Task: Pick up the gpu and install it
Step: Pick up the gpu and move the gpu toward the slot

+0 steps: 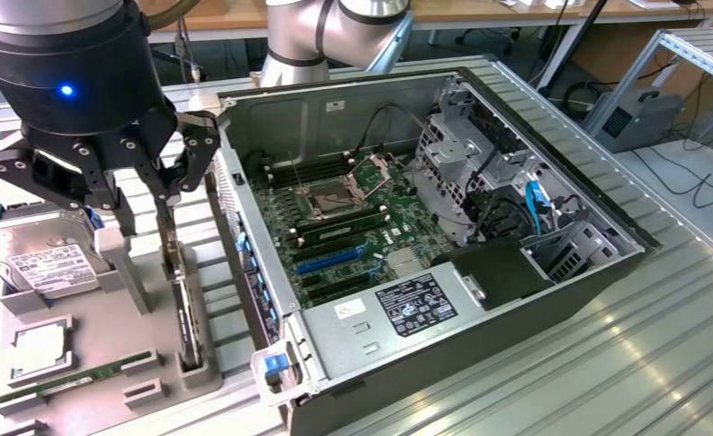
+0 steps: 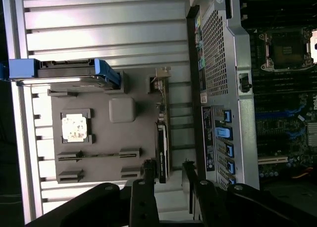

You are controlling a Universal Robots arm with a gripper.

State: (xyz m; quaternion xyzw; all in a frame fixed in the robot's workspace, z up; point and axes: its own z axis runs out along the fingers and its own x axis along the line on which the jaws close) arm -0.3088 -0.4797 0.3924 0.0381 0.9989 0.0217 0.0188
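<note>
On the exterior view's left, the end effector [image 1: 138, 218] hangs over the grey tray [image 1: 90, 363], fingers apart, holding nothing. The gpu [image 1: 184, 304] stands on its edge in the tray, between the fingers. A good grab, I think, needs one finger each side, straight, squeezing gently. The open computer case [image 1: 478, 272] is on the right.

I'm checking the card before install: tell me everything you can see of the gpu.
The gpu is a thin, dark, flat card standing upright on its long edge in a slot of the grey holder, beside the open case. A silvery bracket caps the end nearer the hard drive. The open tool stands over it, a finger to each side; whether either touches it I cannot tell.
</note>
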